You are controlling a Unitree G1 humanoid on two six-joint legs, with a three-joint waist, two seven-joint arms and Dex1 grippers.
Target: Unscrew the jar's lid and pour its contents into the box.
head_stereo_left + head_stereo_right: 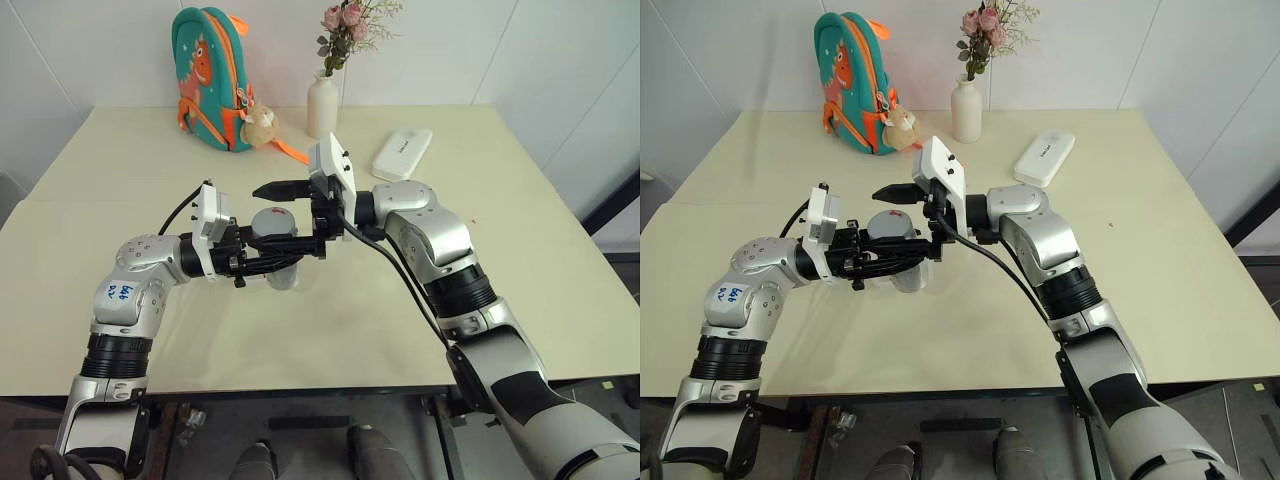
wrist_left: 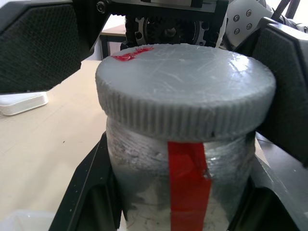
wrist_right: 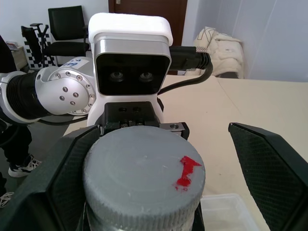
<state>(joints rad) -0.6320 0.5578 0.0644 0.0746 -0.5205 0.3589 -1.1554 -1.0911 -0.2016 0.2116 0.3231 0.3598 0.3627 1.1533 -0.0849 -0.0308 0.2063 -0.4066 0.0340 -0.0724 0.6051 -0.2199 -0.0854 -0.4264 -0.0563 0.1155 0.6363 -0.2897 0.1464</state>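
Your left gripper (image 1: 268, 262) reaches level toward the right above the pale cream table (image 1: 520, 230), its jaws clamped tight around the body of the small greyish plastic jar with a red stripe (image 2: 185, 192), which it holds upright off the table. Your right gripper (image 1: 285, 215) comes in level from the opposite side, pointing left, with its jaws spread wide and gripping nothing. One black finger (image 3: 269, 163) stands off to one side of the round ribbed grey lid (image 3: 144, 178), the other close beside it on the opposite side, so the lid sits between the open jaws, still screwed on, with a red mark on top. Directly under the jar lies the shallow clear plastic box (image 3: 226, 209), its corner showing past the lid. Farther back on the table you have a teal and orange backpack (image 1: 210, 75), a white vase of pink flowers (image 1: 323, 100) and a white oblong case (image 1: 402, 153), all well apart from both arms.
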